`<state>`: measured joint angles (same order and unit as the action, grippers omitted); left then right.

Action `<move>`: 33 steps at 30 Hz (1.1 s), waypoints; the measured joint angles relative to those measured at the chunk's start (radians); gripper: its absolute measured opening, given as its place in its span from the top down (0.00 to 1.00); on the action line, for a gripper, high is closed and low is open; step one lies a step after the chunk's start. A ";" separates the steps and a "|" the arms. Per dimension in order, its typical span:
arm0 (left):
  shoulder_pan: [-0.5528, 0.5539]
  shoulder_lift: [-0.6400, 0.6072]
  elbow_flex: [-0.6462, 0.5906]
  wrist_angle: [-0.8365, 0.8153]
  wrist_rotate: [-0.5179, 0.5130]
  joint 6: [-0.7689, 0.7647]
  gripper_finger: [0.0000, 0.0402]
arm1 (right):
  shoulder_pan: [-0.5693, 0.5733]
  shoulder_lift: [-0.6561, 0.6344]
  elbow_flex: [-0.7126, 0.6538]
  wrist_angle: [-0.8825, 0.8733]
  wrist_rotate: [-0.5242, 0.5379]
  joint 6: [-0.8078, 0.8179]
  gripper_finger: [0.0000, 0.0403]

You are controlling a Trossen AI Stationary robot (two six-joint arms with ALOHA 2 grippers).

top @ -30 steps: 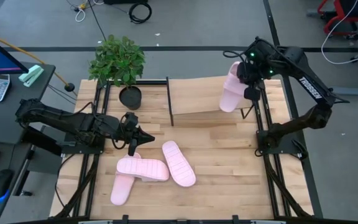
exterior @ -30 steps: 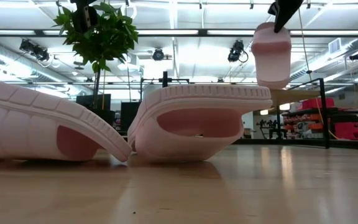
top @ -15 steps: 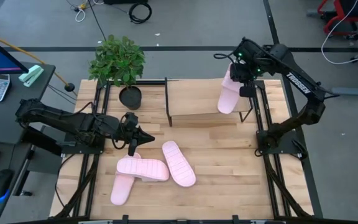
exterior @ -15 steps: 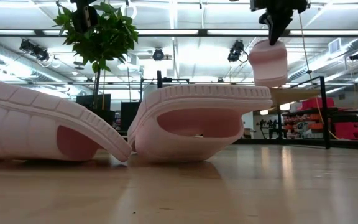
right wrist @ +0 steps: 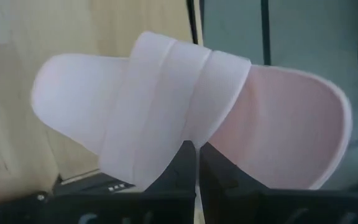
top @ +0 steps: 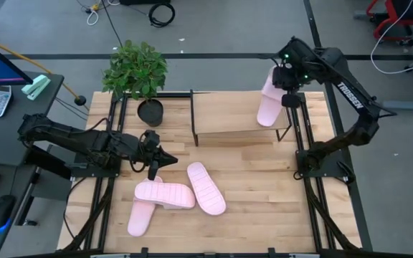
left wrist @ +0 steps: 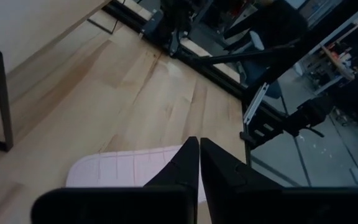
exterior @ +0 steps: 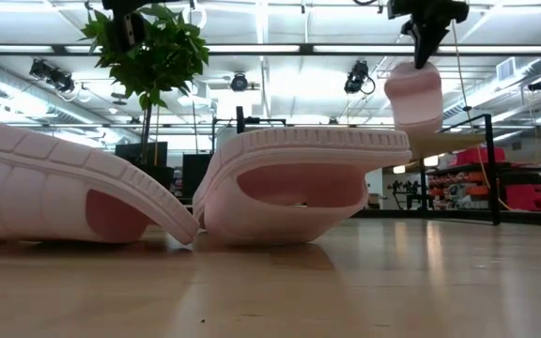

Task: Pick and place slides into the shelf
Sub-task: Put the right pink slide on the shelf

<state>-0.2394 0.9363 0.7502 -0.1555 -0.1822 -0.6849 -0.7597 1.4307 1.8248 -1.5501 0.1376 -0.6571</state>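
Right gripper [top: 287, 80] raised over the shelf's [top: 228, 115] right end, jaws clamped on the strap of one slide [top: 269, 100], which hangs clear of the board, toe down, partly past the shelf's far right corner. Left gripper [top: 165, 157] low over the table [top: 257, 179], jaws closed on nothing, tip just above the other slides. Three slides [top: 178, 195] on the table near the front left: two overlapping, a third [top: 206, 188] touching them at an angle. Potted plant [top: 136, 72] beside the shelf's left end.
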 joint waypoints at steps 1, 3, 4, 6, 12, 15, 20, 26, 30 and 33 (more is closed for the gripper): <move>0.000 0.000 0.000 -0.003 0.000 0.000 0.96 | -0.003 -0.007 0.000 0.000 -0.029 0.002 0.99; 0.000 0.000 0.000 -0.002 0.000 0.000 0.96 | -0.010 -0.021 0.001 -0.009 -0.092 0.005 0.99; 0.000 0.000 0.000 -0.002 0.000 0.000 0.96 | -0.013 -0.027 0.002 -0.015 -0.122 0.006 0.99; 0.000 0.000 0.000 -0.003 0.000 0.000 0.95 | -0.020 -0.035 0.003 -0.015 -0.177 0.011 0.99; 0.000 0.000 0.000 -0.002 0.000 -0.011 0.94 | -0.046 -0.054 0.003 -0.018 -0.328 0.071 0.99; 0.000 0.000 0.000 -0.002 0.000 -0.011 0.96 | -0.045 -0.058 0.003 -0.018 -0.362 0.088 0.99; 0.000 0.000 0.000 -0.002 0.000 -0.011 0.96 | -0.032 -0.044 0.070 -0.038 -0.387 0.124 0.99; 0.000 0.000 0.000 -0.002 0.000 -0.002 0.94 | 0.018 0.004 0.337 -0.024 -0.506 0.209 0.99; 0.000 0.000 0.000 -0.003 0.000 0.000 0.94 | 0.056 0.048 0.528 -0.020 -0.661 0.319 0.99; 0.001 0.000 0.000 -0.003 0.000 0.001 0.96 | 0.083 0.009 0.487 0.093 -0.836 0.431 0.99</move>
<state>-0.2389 0.9363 0.7502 -0.1582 -0.1818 -0.6842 -0.6763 1.4395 2.3118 -1.4573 -0.6985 -0.2258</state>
